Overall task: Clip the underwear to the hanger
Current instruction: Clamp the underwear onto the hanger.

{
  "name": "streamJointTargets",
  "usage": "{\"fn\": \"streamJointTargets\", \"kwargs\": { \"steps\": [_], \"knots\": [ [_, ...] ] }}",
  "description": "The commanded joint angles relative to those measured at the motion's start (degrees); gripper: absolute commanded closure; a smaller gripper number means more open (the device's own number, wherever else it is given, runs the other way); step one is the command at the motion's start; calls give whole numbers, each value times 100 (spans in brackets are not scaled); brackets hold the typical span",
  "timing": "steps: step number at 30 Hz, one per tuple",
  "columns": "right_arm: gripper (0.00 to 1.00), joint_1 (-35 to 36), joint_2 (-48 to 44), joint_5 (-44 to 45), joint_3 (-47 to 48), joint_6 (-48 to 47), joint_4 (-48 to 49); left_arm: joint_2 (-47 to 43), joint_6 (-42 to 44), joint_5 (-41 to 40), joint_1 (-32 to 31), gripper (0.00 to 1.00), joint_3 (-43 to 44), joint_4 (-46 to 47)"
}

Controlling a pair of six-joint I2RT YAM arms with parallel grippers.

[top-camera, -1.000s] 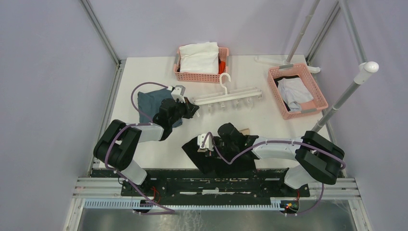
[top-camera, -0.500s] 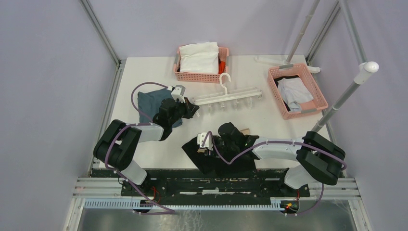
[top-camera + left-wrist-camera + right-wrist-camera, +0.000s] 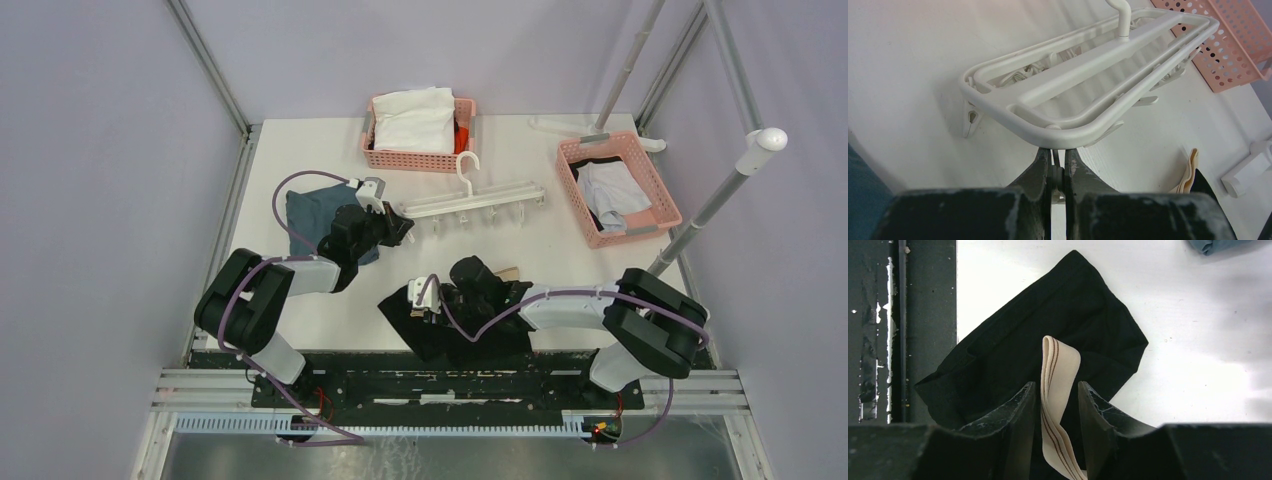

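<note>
Black underwear (image 3: 1048, 315) with tan waistband lies crumpled, apart from the flat white hanger (image 3: 478, 199)

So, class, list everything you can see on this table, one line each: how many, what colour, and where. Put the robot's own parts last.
underwear: one, black with beige waistband, near edge, centre
hanger: one, white, with small clips, middle of table
back basket: one, pink, far edge, centre
white garment: one, white, in the back basket
right basket: one, pink, right side
clothes: count unclear, pale and black, in the right basket
blue-grey cloth: one, blue-grey, left side
table: one, white, under everything
left gripper: one, black, shut on the hanger's left end
right gripper: one, black, open, fingers either side of the waistband
</note>
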Motion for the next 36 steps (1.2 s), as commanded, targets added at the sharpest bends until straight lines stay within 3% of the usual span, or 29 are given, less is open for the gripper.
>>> {"fn": "streamJointTargets", "kwargs": {
  "steps": [1, 11, 15, 21, 24, 26, 27, 29, 32, 36],
  "knots": [
    [57, 8, 74, 98, -39, 108, 454, -17, 39, 44, 42, 97, 37, 353],
    [63, 14, 162, 176, -95, 133, 533, -38, 56, 50, 42, 97, 4, 379],
    [57, 11, 96, 218, -157, 108, 527, -53, 57, 49, 38, 97, -7, 379],
    [55, 14, 69, 240, -188, 90, 500, -45, 58, 55, 41, 97, -7, 379],
    [62, 13, 99, 280, -169, 100, 525, -50, 61, 60, 39, 97, -7, 387],
    [72, 11, 94, 309, -177, 146, 591, -57, 65, 74, 42, 97, -12, 389],
    [84, 14, 81, 422, -184, 239, 692, -95, 72, 77, 41, 97, -24, 388],
    [91, 14, 55, 580, -168, 370, 737, -150, 93, 97, 39, 97, -51, 380],
    [99, 6, -40, 821, -115, 643, 737, -335, 157, 108, 30, 97, -119, 326],
    [100, -111, -95, 870, 182, 827, 344, -528, 75, 194, 36, 97, -245, 401]
  ]
}}
